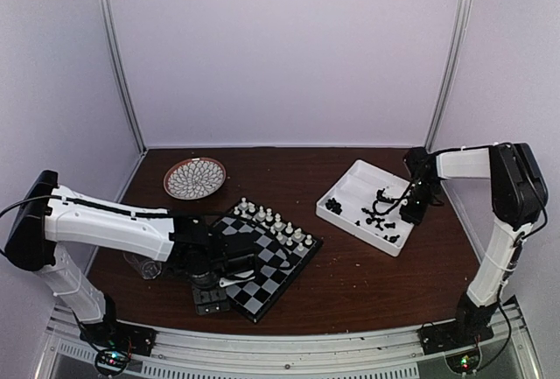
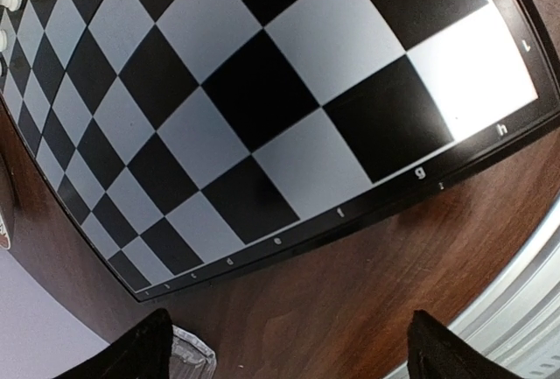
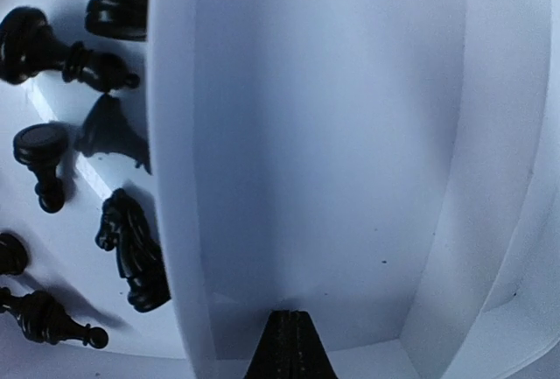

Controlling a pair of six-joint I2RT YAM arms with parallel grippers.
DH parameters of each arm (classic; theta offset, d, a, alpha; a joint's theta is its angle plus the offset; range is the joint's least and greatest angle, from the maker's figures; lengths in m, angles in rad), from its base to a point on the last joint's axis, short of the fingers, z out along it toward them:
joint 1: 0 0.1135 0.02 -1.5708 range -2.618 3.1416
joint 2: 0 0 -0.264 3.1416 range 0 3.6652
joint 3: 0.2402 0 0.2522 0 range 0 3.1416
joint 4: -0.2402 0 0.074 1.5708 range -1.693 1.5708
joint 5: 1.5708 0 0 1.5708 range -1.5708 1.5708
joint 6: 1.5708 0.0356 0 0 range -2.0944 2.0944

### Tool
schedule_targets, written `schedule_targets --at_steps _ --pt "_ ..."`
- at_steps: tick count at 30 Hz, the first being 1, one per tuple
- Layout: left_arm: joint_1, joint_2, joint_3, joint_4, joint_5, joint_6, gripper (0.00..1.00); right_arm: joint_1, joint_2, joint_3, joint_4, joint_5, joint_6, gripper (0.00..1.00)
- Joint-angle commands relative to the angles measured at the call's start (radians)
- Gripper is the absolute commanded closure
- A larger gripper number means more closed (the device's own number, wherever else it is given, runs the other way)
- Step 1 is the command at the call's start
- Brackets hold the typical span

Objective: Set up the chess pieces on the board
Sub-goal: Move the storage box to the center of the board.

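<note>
The board lies left of the table's middle, with two rows of white chess pieces along its far side. My left gripper hovers at the board's near-left corner. In the left wrist view it is open and empty above bare wood beside the board's lettered rim. Black chess pieces lie loose in a white tray at the right. My right gripper is down in the tray. Its fingers are shut with nothing between them, in a bare compartment. A black knight and pawn lie beyond the divider.
A round patterned plate sits at the back left. A clear cup stands left of the board, under the left arm, and shows by the left fingertip. The table's metal front edge runs close by.
</note>
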Motion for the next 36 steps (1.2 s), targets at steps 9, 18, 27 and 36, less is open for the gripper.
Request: schedule_targets --at_steps 9,18,27,36 --pt "0.002 0.067 -0.016 0.070 -0.124 0.021 0.07 -0.006 -0.203 -0.249 -0.159 -0.077 0.015 0.98" --pt "0.003 0.074 -0.047 0.135 -0.155 0.035 0.07 0.022 -0.218 -0.290 -0.168 -0.192 0.086 0.97" --pt "0.002 0.039 -0.076 0.160 -0.174 0.022 0.07 0.082 -0.214 -0.280 -0.188 -0.270 0.094 0.95" --pt "0.000 0.023 -0.103 0.203 -0.175 0.085 0.06 0.068 -0.304 -0.256 -0.240 -0.259 0.078 0.86"
